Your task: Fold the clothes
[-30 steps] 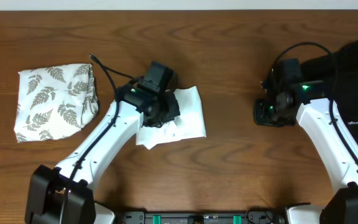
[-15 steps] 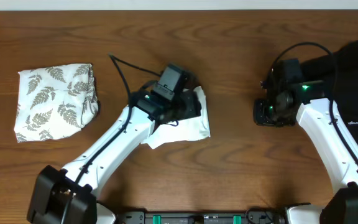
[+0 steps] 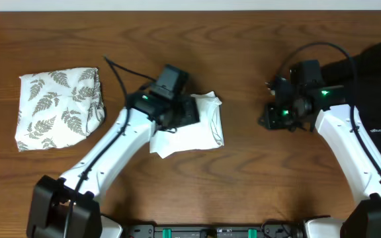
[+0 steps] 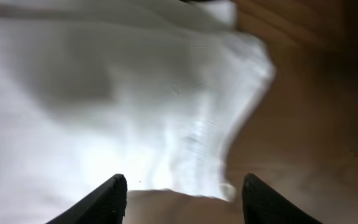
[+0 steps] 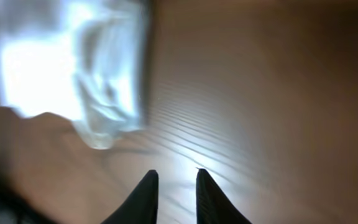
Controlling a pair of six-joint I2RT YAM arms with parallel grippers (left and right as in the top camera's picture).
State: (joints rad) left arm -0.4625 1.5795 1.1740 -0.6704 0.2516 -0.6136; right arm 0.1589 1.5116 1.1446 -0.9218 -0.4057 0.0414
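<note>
The left end effector (image 4: 185,186) has its fingers spread wide and holds nothing. The white cloth (image 4: 135,93), the piece being folded, lies rumpled directly beneath and ahead of it. Whether the fingertips touch the fabric cannot be told.

The right end effector (image 5: 174,176) shows only a narrow gap between its fingers, with nothing in it and bare desk (image 3: 256,185) below. The white cloth sits well ahead of it and off to one side, and a black garment (image 3: 376,73) is heaped behind that arm. A fern-print cloth (image 3: 58,106), already folded, rests well apart to the left of the left arm.

The risk lies in the cloth's uneven, bunched edge. If the left fingers close there, they may catch one layer only, or several, and the fold would likely come out skewed. The desk looks smooth, so a pull with nothing pinning the far side could drag the whole cloth instead of folding it.
</note>
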